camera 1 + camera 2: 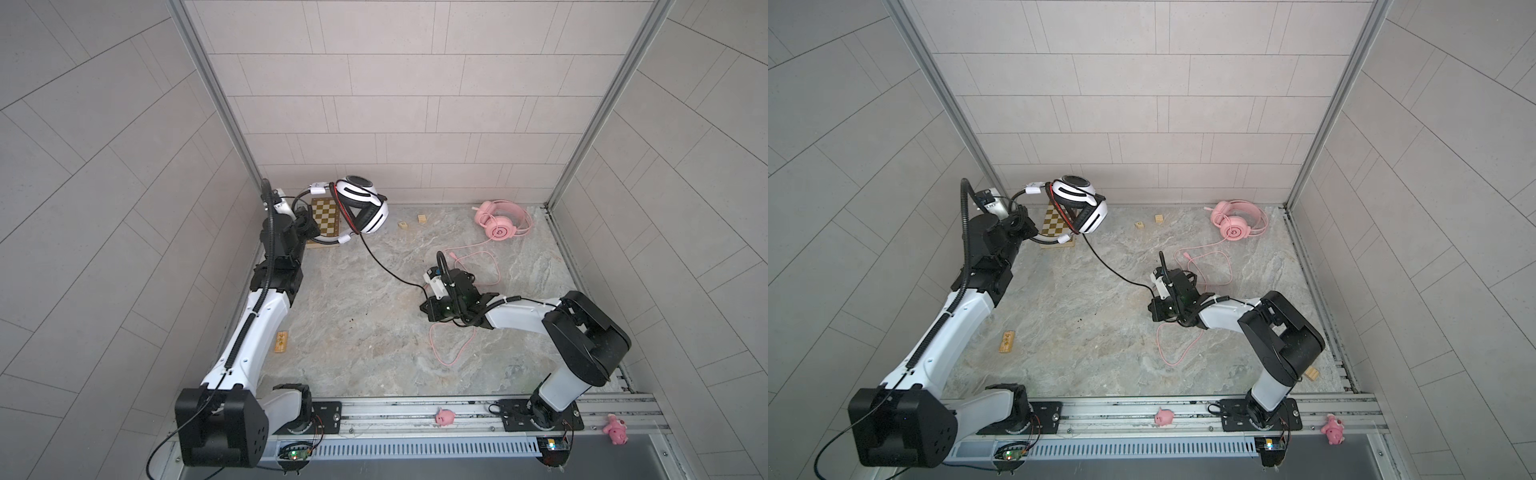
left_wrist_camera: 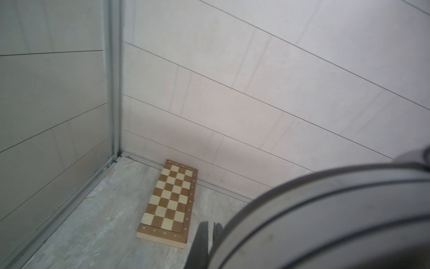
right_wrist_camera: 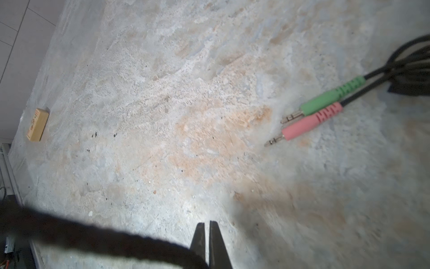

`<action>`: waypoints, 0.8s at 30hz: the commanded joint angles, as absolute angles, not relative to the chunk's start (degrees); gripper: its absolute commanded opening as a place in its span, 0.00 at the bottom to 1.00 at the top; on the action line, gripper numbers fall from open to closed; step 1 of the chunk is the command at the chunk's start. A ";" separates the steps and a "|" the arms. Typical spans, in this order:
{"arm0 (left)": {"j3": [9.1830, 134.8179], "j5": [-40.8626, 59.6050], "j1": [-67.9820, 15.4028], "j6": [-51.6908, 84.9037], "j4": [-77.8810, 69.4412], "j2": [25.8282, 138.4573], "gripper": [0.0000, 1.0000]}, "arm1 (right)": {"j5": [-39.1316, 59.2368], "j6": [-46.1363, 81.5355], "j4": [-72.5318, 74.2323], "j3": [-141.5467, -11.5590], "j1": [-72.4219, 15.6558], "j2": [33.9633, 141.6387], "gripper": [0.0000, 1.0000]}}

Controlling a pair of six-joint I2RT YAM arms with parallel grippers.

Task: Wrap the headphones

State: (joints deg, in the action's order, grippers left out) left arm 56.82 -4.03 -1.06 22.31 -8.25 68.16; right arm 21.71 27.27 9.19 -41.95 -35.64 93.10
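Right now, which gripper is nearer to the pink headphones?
Right. The right gripper sits centrally, in front of the pink headphones, pinching the black cord; the left gripper is far off at the back left, holding the white headphones.

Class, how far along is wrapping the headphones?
Done: nothing finished, though a few turns seem to circle the white headset. In hand: left pincer holds it aloft; right pincer is shut on its black cord. Left: winding that cord, then the pink headset, its pink cord loose.

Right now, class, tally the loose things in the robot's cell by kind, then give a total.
Headsets: 2
Chessboards: 1
Wooden blocks: 4
Pig toys: 2
Total: 9
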 commanded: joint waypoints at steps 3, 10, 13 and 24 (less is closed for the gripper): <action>58.35 -13.11 -0.04 27.68 -8.44 68.41 0.00 | 19.61 24.72 3.53 -40.78 -36.04 88.90 0.05; 60.88 -26.67 -0.02 25.03 -2.10 69.95 0.00 | 15.60 22.93 -5.13 -43.74 -39.52 78.80 0.05; 60.84 -32.72 -0.10 24.62 -1.38 70.10 0.00 | 13.46 22.61 -8.30 -45.24 -41.00 73.37 0.05; 60.39 -35.53 -0.17 20.77 -1.76 73.32 0.00 | 6.69 20.21 -12.50 -50.12 -43.37 58.04 0.07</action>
